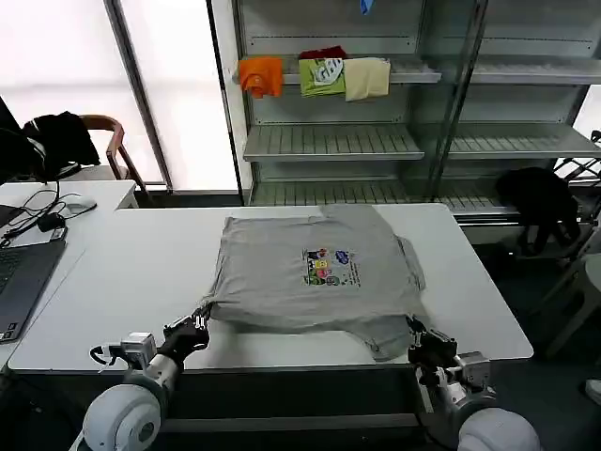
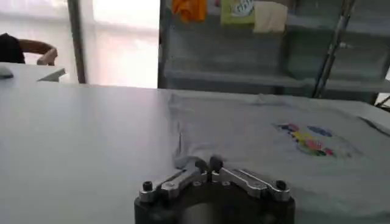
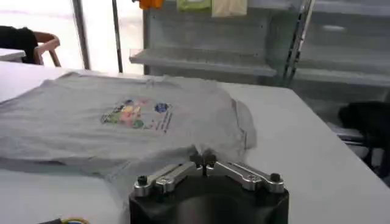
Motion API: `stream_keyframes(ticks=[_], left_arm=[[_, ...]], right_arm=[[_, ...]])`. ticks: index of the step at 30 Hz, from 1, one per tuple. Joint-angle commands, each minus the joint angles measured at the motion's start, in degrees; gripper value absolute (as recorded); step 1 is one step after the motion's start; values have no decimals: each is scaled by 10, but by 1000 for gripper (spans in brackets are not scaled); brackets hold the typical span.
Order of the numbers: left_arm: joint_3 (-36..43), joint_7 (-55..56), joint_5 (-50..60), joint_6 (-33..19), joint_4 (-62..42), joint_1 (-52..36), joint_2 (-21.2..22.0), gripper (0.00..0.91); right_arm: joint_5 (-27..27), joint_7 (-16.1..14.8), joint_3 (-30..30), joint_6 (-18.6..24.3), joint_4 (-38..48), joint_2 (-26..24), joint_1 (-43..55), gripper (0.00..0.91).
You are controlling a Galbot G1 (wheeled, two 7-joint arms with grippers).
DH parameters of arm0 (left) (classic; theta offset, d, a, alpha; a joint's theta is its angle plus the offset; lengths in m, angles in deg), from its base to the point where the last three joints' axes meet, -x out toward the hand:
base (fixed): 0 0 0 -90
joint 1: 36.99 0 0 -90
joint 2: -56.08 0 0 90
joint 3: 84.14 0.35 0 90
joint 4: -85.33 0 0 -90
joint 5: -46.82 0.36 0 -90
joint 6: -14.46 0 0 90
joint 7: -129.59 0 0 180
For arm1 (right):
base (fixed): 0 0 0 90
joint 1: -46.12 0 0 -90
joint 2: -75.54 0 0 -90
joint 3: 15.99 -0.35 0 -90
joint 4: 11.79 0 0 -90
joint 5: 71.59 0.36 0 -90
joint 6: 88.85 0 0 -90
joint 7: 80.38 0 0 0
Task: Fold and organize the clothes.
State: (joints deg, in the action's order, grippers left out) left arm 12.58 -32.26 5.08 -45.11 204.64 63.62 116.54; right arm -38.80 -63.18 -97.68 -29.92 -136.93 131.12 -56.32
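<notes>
Lying spread in the middle of the frame on the white table [image 1: 122, 282], a light grey shirt [image 1: 300, 240] with the multicolour chest print [image 1: 329, 267] facing up, its near edge reaching toward the lower part of the frame and one corner hanging close to the table's front edge at lower right. Resting at the lower left of the frame, the left gripper [image 1: 191, 331], with fingertips pressed together and pinching the near left corner of the shirt; seen in the left wrist view as the left gripper [image 2: 208, 165] closed against the fabric edge. Sitting at the lower right of the frame, the right gripper [image 1: 421, 334], also closed, clamping the near right corner of the shirt; shown in the right wrist view as the right gripper [image 3: 204, 161] meeting the cloth where it is bunching slightly. Standing in the upper part of the frame, a metal shelf rack [image 1: 329, 141] carrying orange, green and cream garments [image 1: 319, 75]. Showing at the far left edge, a dark laptop [image 1: 17, 282] on a neighbouring desk.
</notes>
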Motion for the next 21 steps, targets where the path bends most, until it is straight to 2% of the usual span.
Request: stream_keyframes(ticks=[1, 3, 10, 15, 21], left_arm=[[42, 37, -28, -11, -74, -135, 27, 10], [55, 42, -26, -15, -91, -154, 35, 10], [89, 48, -5, -30, -167, -220, 64, 10], [107, 44, 9, -43, -231, -257, 82, 20], [114, 37, 23, -55, -275, -282, 95, 20]], right_arm=[[1, -31, 18, 6, 68, -1, 120, 0], [-5, -42, 33, 11, 101, 2, 161, 0], [-39, -50, 79, 37, 216, 27, 278, 0], [-64, -59, 102, 58, 282, 41, 315, 0], [-78, -67, 109, 73, 311, 47, 328, 0]])
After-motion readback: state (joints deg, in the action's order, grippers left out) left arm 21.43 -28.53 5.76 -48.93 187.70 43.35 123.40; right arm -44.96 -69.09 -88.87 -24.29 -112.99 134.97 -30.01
